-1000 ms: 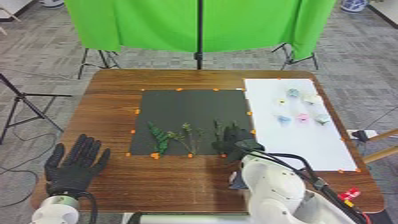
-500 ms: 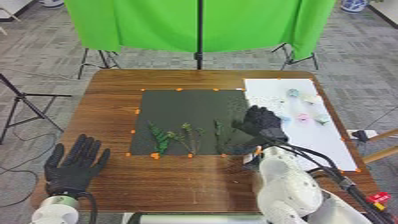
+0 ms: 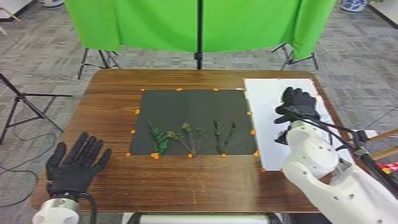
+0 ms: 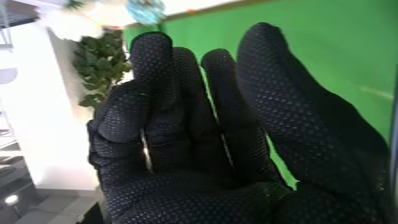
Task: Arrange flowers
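Right hand (image 3: 302, 104) open over the white sheet (image 3: 265, 97), left hand (image 3: 75, 172) open too. Green cloth (image 3: 253, 25) hangs past the surface's (image 3: 108, 112) far edge.

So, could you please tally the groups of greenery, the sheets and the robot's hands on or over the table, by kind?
Greenery: left group, middle group, right group: 3
Sheets: black sheet, white sheet: 2
Hands: left hand, right hand: 2
Total: 7
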Robot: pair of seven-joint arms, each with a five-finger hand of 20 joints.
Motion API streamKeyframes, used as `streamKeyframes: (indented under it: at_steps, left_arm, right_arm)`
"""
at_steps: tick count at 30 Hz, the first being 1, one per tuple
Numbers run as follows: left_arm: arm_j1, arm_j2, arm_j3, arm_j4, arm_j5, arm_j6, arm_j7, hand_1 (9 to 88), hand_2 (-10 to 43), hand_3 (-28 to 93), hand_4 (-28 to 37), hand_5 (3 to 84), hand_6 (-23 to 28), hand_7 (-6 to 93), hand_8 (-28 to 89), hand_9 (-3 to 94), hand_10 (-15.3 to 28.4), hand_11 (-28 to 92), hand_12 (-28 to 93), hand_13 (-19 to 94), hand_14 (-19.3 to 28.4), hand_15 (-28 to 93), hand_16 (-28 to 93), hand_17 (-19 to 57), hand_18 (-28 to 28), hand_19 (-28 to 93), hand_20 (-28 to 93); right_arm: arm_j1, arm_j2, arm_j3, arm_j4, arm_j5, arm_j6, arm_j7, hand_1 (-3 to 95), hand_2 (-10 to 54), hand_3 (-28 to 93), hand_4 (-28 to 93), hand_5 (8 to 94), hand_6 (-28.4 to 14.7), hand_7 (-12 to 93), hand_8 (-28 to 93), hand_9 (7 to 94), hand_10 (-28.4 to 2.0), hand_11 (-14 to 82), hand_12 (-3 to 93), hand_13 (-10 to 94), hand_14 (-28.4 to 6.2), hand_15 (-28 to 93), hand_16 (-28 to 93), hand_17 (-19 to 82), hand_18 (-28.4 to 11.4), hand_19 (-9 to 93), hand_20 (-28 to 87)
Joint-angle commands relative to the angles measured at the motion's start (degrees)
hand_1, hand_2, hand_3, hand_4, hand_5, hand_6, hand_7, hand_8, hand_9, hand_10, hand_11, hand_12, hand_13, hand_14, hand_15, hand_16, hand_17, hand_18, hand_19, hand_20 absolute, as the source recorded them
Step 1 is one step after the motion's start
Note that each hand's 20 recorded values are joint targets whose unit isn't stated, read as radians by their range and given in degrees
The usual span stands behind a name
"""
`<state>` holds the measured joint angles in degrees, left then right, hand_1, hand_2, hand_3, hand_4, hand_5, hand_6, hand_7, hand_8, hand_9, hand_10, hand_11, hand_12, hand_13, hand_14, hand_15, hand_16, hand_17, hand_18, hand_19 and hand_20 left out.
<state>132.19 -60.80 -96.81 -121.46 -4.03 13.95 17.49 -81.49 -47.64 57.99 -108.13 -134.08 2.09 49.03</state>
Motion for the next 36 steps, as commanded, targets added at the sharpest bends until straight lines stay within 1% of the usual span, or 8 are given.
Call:
streamKeyframes:
  at_steps: [1,9,12,18,21,22,27,36]
  left_arm:
    - [0.1,-0.49,1.33,1.03,5.87,1.45,-1.45,25.2,13.6,75,-28.3,41.9,7.5,16.3,-9,36.5,14.9,26,13,27,14.6,47,-5,-6.6,14.9,39,19]
    - [-0.9,-0.60,1.95,0.87,7.39,2.12,-1.49,25.2,13.5,75,-28.3,41.9,7.6,16.6,-9,36.0,14.8,26,13,27,14.4,47,-5,-6.6,14.7,39,19]
    - [-1.2,-0.44,2.08,0.95,8.15,1.89,-1.36,25.1,13.4,75,-28.3,41.8,7.6,16.5,-9,35.7,14.8,26,13,27,14.4,47,-5,-6.6,14.5,39,19]
    - [-1.2,-0.56,2.25,0.92,7.72,1.72,-1.28,25.1,13.3,75,-28.3,41.8,7.6,16.5,-9,35.6,15.0,26,13,26,14.5,46,-5,-6.6,14.5,38,19]
    - [-0.9,-0.66,2.19,0.85,7.33,1.89,-1.04,25.1,13.2,75,-28.3,41.8,7.7,16.5,-9,35.6,14.9,26,13,26,14.5,46,-5,-6.6,14.5,38,19]
    - [-0.7,0.21,2.51,0.81,6.44,1.83,-0.12,25.1,13.2,75,-28.3,41.8,7.7,16.5,-9,35.6,14.9,26,13,26,14.5,46,-4,-6.7,14.5,38,19]
    - [0.0,1.01,2.56,0.55,5.24,1.97,1.23,25.0,13.1,75,-28.3,41.8,7.6,16.7,-9,35.5,14.8,26,13,27,14.4,46,-4,-6.7,14.5,38,19]
    - [-1.2,1.00,3.86,1.07,4.81,2.44,1.41,25.0,12.8,75,-28.3,41.8,7.5,16.8,-9,35.5,14.8,26,13,27,14.4,46,-4,-6.7,14.6,38,19]
  right_arm:
    - [1.0,-1.5,-1.4,2.7,2.1,-5.1,2.5,60.3,-9.5,69,-28,60.7,-5.9,15,-10,57.5,-18.5,14.9,16.8,58,-12.3,51,32,36,-26.5,91,34]
    - [0.5,-3.6,-3.0,7.3,2.9,-5.9,3.4,56.5,-9.5,68,-28,57.9,-6.2,14,-9,56.8,-19.0,13.5,15.8,60,-14.2,51,26,37,-25.9,90,34]
    - [0.5,-4.2,-4.0,9.4,1.4,-2.8,3.9,61.5,-9.5,60,-28,62.4,-5.3,18,-9,63.6,-18.0,20.6,19.4,62,-11.2,48,30,38,-25.1,90,33]
    - [-0.7,-4.2,-3.6,10.1,0.1,0.4,3.8,71.0,-9.5,60,-28,70.5,-2.1,33,17,78.2,-12.4,20.0,50.5,70,-6.5,48,42,39,-23.0,89,37]
    - [-0.8,-4.1,-3.6,9.6,-0.7,2.5,3.5,71.7,-9.5,61,-28,71.1,-1.9,38,20,78.9,-12.7,20.4,52.1,70,-6.1,48,43,39,-22.7,89,38]
    - [-0.8,-4.1,-3.4,9.2,-0.8,2.9,3.3,71.8,-9.5,61,-28,71.2,-1.9,38,20,79.0,-12.8,20.5,52.4,70,-6.1,48,43,39,-22.6,89,38]
    - [0.3,-3.4,-4.1,4.5,-2.4,6.9,0.3,71.7,-9.5,62,-28,71.4,-2.0,39,20,79.2,-13.0,20.2,53.1,70,-6.3,48,44,40,-22.4,88,38]
    - [10.4,-8.9,-10.7,-3.0,2.4,6.2,-8.1,70.7,-9.5,65,-28,71.4,-1.9,40,20,79.2,-13.0,20.0,53.4,70,-6.4,48,44,40,-22.3,87,38]
